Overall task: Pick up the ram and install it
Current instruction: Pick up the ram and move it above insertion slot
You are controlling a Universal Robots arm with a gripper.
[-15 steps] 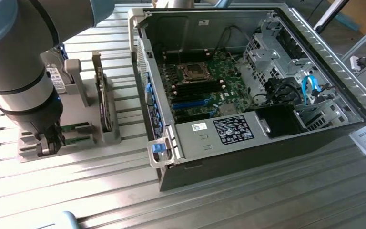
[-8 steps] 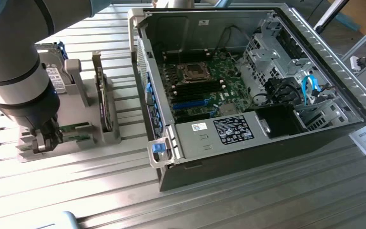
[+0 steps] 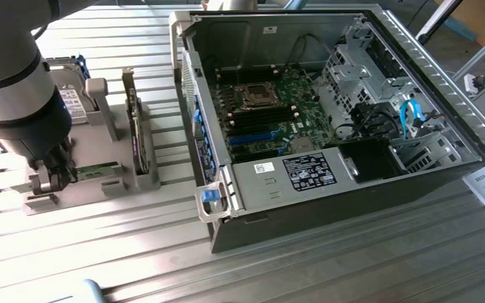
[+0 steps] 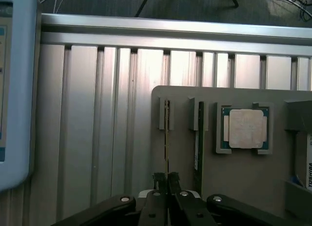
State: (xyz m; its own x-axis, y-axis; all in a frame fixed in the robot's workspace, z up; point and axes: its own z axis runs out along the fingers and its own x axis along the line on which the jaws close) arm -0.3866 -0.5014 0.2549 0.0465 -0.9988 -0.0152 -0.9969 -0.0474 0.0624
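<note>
My gripper (image 4: 166, 178) is down at the grey parts holder (image 4: 185, 96), with its two dark fingertips (image 4: 158, 177) pressed close on a thin ram (image 4: 167, 133) that is held on edge above its slot. A second stick (image 4: 199, 138) stands on edge in the neighbouring slot. In the exterior view the gripper (image 3: 53, 180) sits low over the holder at the exterior view's left. A green stick (image 3: 99, 169) reaches out from the fingers there. The open computer case (image 3: 411, 63) lies to the exterior view's right, its motherboard (image 3: 268, 110) exposed.
A square processor chip (image 4: 245, 128) and a hard drive (image 3: 70, 95) sit on the same holder. A dark expansion card (image 3: 133, 126) stands upright between the holder and the case. A pale blue device (image 4: 14, 89) lies on the slatted metal table (image 4: 97, 138).
</note>
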